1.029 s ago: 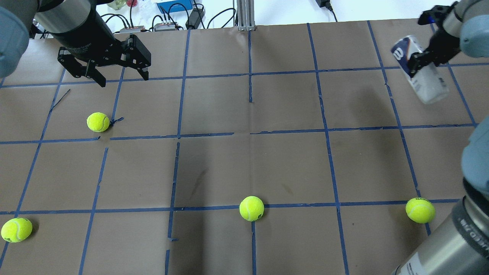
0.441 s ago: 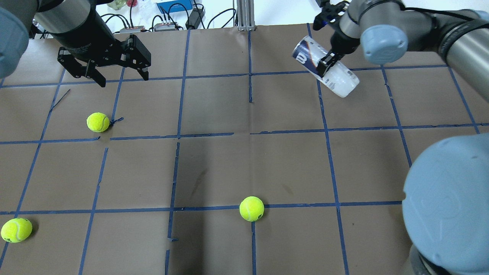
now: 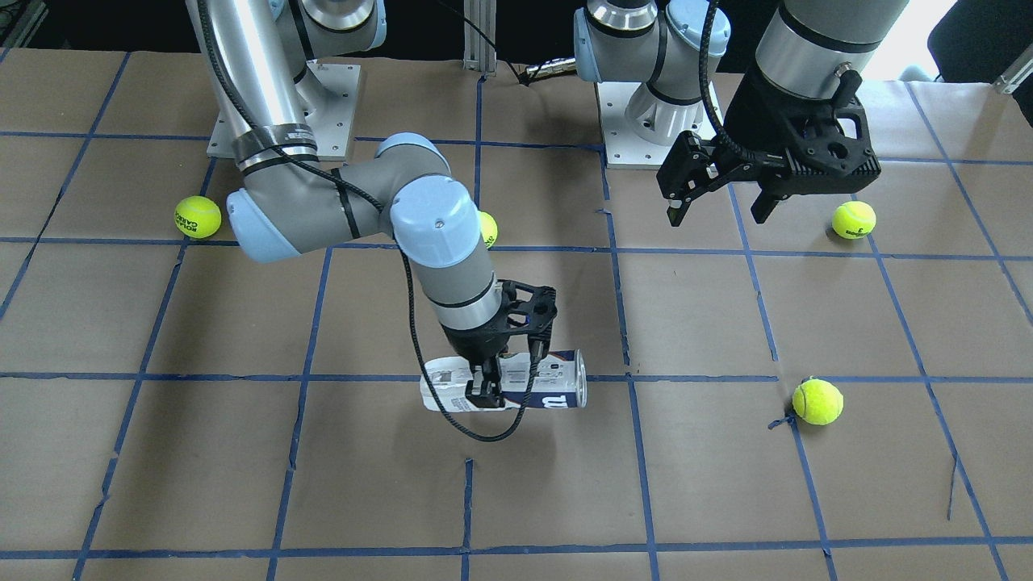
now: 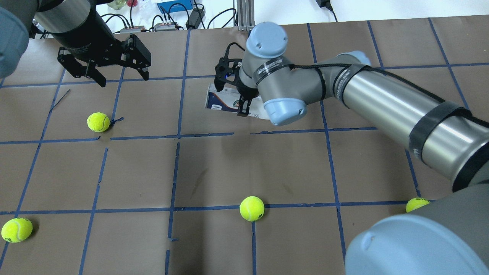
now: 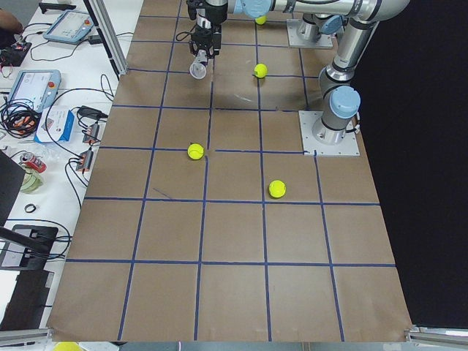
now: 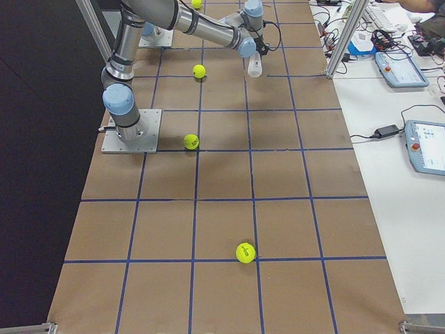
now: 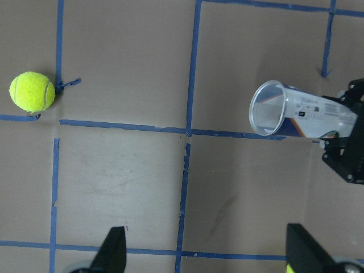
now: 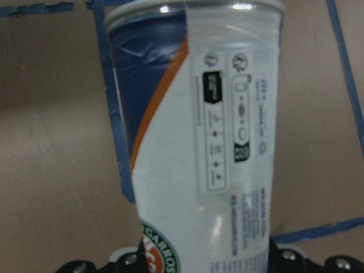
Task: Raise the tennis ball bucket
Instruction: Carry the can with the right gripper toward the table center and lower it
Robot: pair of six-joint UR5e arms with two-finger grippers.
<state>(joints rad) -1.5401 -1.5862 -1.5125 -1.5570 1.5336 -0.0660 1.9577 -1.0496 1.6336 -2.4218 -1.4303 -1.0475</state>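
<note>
The tennis ball bucket is a clear can with a white and navy label. It lies horizontally in my right gripper, which is shut on its middle, and it looks clear of the table. It also shows in the front view, held by the right gripper, and it fills the right wrist view. In the left wrist view its open mouth points to the left. My left gripper is open and empty, above the table's far left, well apart from the can.
Several yellow-green tennis balls lie on the brown gridded table: one near the left gripper, one at front middle, one at front left, one at front right. Cables and boxes sit past the far edge.
My right arm swung from the far right toward the table's middle, carrying the can with it. The left arm and the balls stayed still.
</note>
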